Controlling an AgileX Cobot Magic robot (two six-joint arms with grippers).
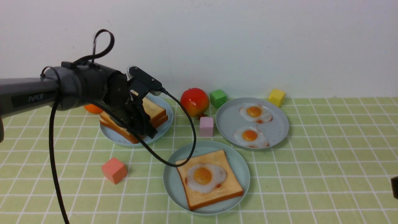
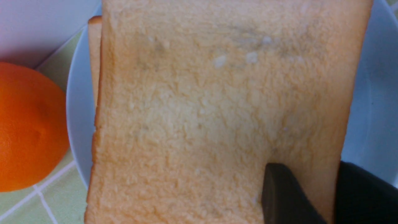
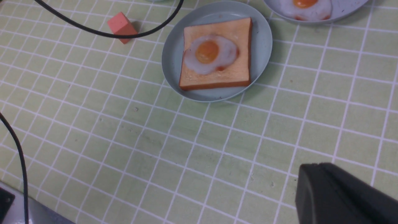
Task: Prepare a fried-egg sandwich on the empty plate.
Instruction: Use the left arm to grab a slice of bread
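Note:
The plate (image 1: 241, 168), pale mint green, lies front centre and holds one toasted bread slice (image 1: 214, 193) with a fried egg (image 1: 203, 177) on top; the right wrist view shows the same plate (image 3: 261, 40), slice (image 3: 217, 76) and egg (image 3: 210, 53). At the back left, a stack of bread slices (image 1: 154, 110) rests on a pale blue plate (image 1: 109, 134). My left gripper (image 1: 149, 130) is down at that stack. In the left wrist view the top slice (image 2: 217, 109) fills the picture and the left gripper (image 2: 309, 169) is closing on its edge, one finger above, one below. My right gripper (image 3: 319, 166) is shut, holds nothing, and hovers high at the far right (image 1: 395, 186).
A greyish plate (image 1: 276, 133) at back right carries two fried eggs. A red fruit (image 1: 195, 101), green cube (image 1: 218, 98), yellow cube (image 1: 276, 97) and pink cube (image 1: 206, 126) sit near it. An orange (image 2: 28, 124) lies beside the bread plate. A salmon cube (image 1: 114, 170) stands front left. The left arm's cable (image 1: 186, 149) hangs over the mint plate's edge.

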